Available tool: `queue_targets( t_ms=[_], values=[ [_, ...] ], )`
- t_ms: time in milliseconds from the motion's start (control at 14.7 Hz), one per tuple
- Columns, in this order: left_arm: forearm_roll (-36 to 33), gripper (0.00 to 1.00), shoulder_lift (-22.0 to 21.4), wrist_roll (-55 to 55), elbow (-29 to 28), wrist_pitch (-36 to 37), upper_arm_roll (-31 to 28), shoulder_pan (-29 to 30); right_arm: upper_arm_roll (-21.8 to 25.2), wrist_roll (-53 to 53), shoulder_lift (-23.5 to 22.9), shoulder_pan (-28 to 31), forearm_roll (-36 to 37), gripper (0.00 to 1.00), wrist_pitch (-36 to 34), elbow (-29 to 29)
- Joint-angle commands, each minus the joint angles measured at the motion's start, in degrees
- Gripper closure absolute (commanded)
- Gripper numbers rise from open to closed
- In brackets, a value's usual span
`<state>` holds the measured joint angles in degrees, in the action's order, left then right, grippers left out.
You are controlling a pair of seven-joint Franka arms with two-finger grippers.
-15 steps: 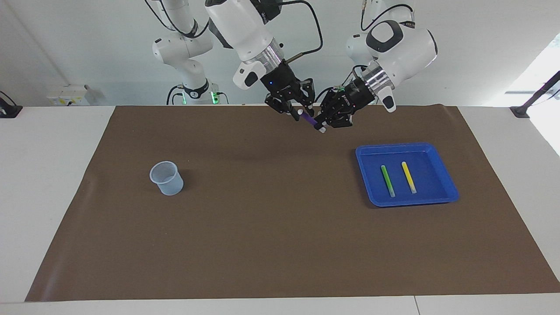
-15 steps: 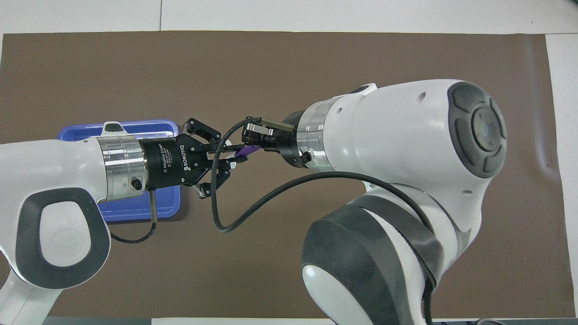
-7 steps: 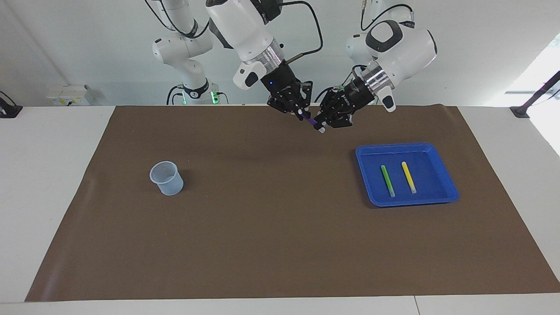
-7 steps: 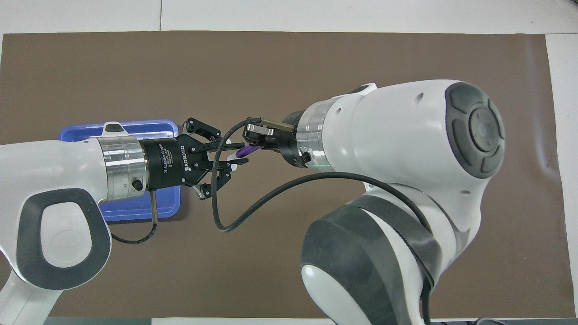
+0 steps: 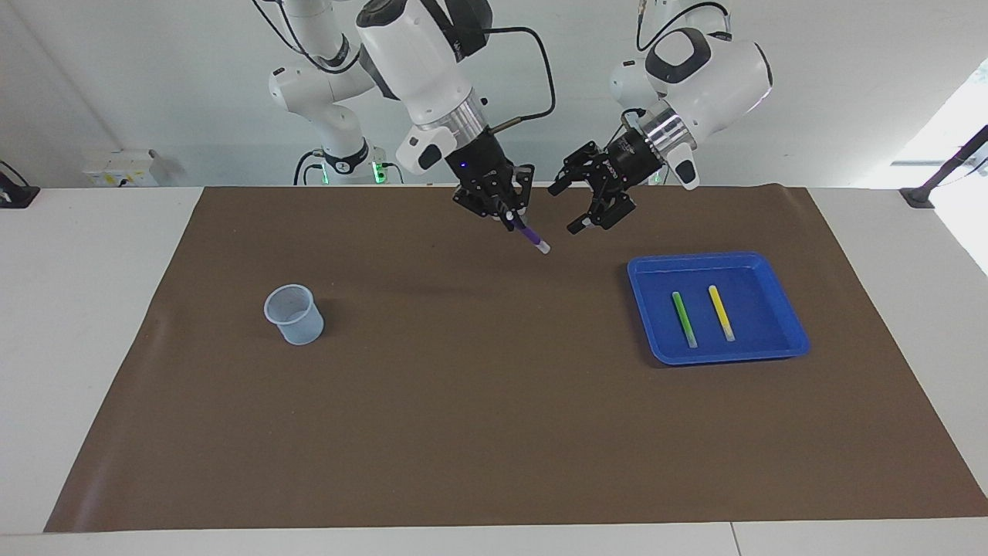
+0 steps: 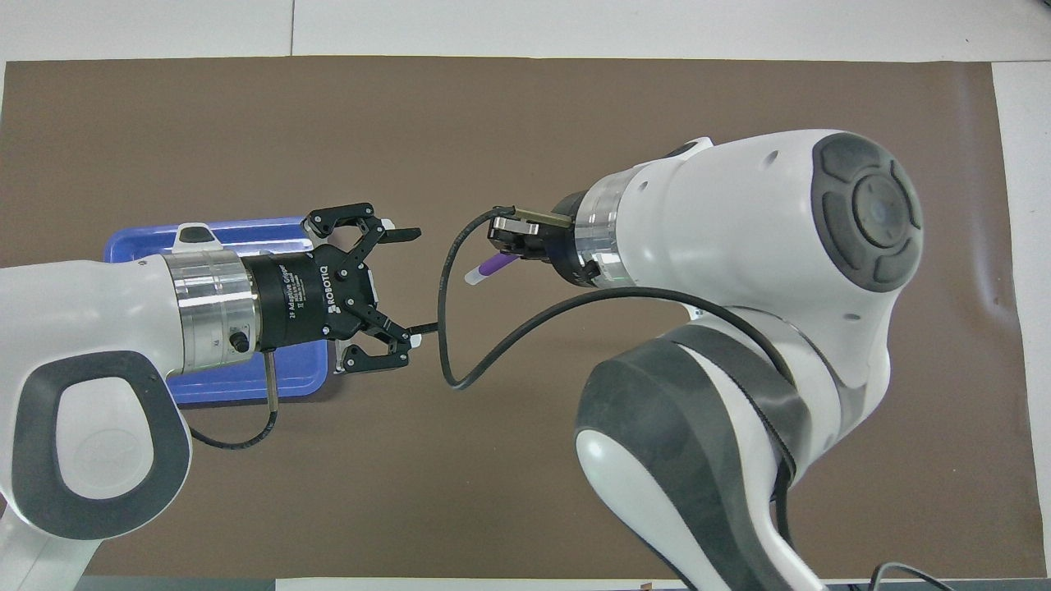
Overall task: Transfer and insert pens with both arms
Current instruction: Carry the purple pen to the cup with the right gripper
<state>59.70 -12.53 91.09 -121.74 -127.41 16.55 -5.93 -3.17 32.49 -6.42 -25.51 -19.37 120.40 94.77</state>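
Surface, facing view: brown paper mat laid over a white table, pale wall at the robots' end.
Right gripper, facing view: black two-finger gripper raised over the mat, fingertips pinched tight on the thin purple marker pen, which slants down from it with its small white tip lowest.
Left gripper, facing view: black two-finger gripper raised just beside the right one, jaws spread wide, nothing between them, clear of the purple pen.
Tray, facing view: shallow blue plastic tray below the left gripper, toward that arm's end of the table; 2 pens lie in it side by side, the thin green marker pen and the thin yellow marker pen.
Cup, facing view: small translucent plastic cup standing upright on the mat, well apart from both grippers, toward the right arm's end.
Right gripper, overhead view: mostly hidden under its own wrist; the purple pen pokes out toward the left gripper.
Left gripper, overhead view: its 2 fingers splayed apart, a clear gap between them and the pen's tip; blue tray partly covered by this arm.
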Motion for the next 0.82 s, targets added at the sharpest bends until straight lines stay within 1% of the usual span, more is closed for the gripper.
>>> queue_targets(
  t_ms=[0, 68, 204, 408, 476, 544, 612, 748],
  values=[
    [-0.4, 0.00, -2.1, -3.4, -2.3, 1.5, -0.4, 2.2, -0.3, -6.3, 3.2, 3.3, 6.5, 1.00, -1.3, 5.1],
    [-2.1, 0.00, -2.7, -5.7, -3.1, 2.7, -0.4, 3.6, -0.3, -8.9, 3.6, 4.1, 10.0, 1.00, -1.9, 5.9],
    [-7.2, 0.00, -2.8, -11.1, -3.4, 6.8, -0.4, 6.7, -0.3, -13.7, 5.2, 7.3, 14.8, 1.00, -4.9, 7.7],
    [-15.0, 0.00, -2.8, -20.2, -3.4, 11.6, -0.3, 10.4, -0.3, -24.0, 9.7, 14.1, 15.7, 1.00, -4.9, 14.1],
    [-16.4, 0.00, -2.7, -23.9, -3.6, 12.6, -0.3, 11.9, -0.3, -27.1, 10.8, 16.4, 15.8, 1.00, -4.6, 15.9],
    [-17.7, 0.00, -2.7, -28.1, -4.1, 13.5, -0.3, 13.1, -0.3, -30.3, 11.3, 18.8, 15.9, 1.00, -4.3, 17.0],
    [-20.0, 0.00, -2.7, -32.8, -4.3, 13.9, -0.3, 14.5, -0.3, -34.2, 11.4, 22.0, 16.0, 1.00, -3.6, 17.5],
    [-25.0, 0.00, -2.5, -40.0, -4.4, 15.2, -0.3, 17.9, -0.3, -41.8, 11.7, 26.5, 16.0, 1.00, -1.8, 19.1]
  ],
)
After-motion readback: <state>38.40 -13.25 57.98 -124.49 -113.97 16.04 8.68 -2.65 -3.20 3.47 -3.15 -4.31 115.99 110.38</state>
